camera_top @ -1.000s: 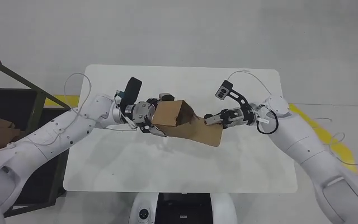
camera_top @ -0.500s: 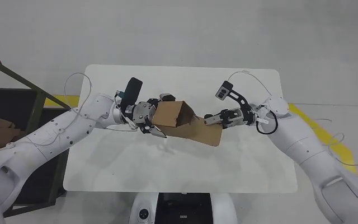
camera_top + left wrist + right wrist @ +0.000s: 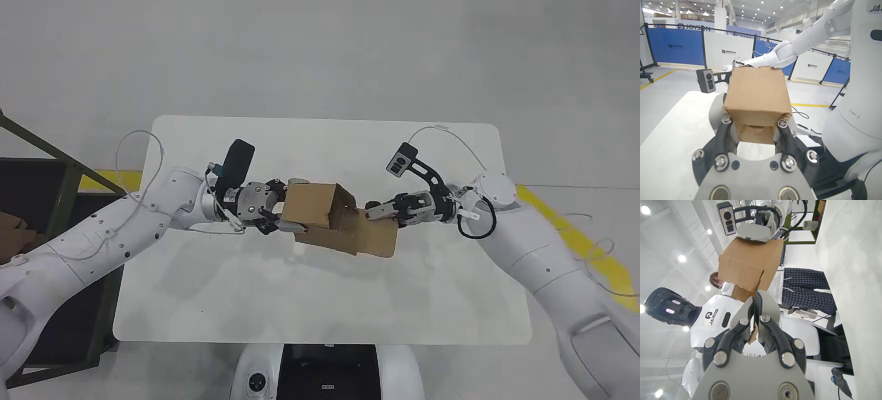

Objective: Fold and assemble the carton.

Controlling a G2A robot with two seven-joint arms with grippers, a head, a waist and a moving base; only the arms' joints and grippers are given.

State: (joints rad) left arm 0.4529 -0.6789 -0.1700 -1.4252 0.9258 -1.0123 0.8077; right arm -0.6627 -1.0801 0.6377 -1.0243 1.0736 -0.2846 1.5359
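Over the middle of the worktop (image 3: pixel 320 300), seen from above, the brown carton (image 3: pixel 325 215) hangs between the two arms, partly opened into a box shape with one flat panel spreading toward the right arm. The left arm comes in from the left edge, elbow bent, its forearm lying almost level across the worktop, and the left hand (image 3: pixel 281 212) meets the carton's near end. The right arm reaches in from the right side with its wrist turned toward the carton, and the right hand (image 3: pixel 376 212) meets the edge of the flat panel. The carton's underside does not touch the worktop.

From the left wrist, the left hand (image 3: pixel 754 123) points straight along the carton (image 3: pixel 756 94), which stands out ahead of it as a squared tube. Its two fingers (image 3: pixel 726 122) sit on opposite sides of the carton's near end, clasping it, and a folded flap shows in the opening between them. Beyond the carton, the right arm (image 3: pixel 783 54) stretches in toward its far end, above the pale worktop (image 3: pixel 668 132).

From the right wrist, the right hand (image 3: pixel 755 303) is clenched tight on a thin cardboard edge of the carton (image 3: pixel 749 262), the fingers (image 3: pixel 763 306) pressed together with the flap sandwiched between them. The body of the carton rises past the fingertips, and the left hand (image 3: pixel 753 235) presses against its far end. Beside them runs the worktop (image 3: pixel 857 256).
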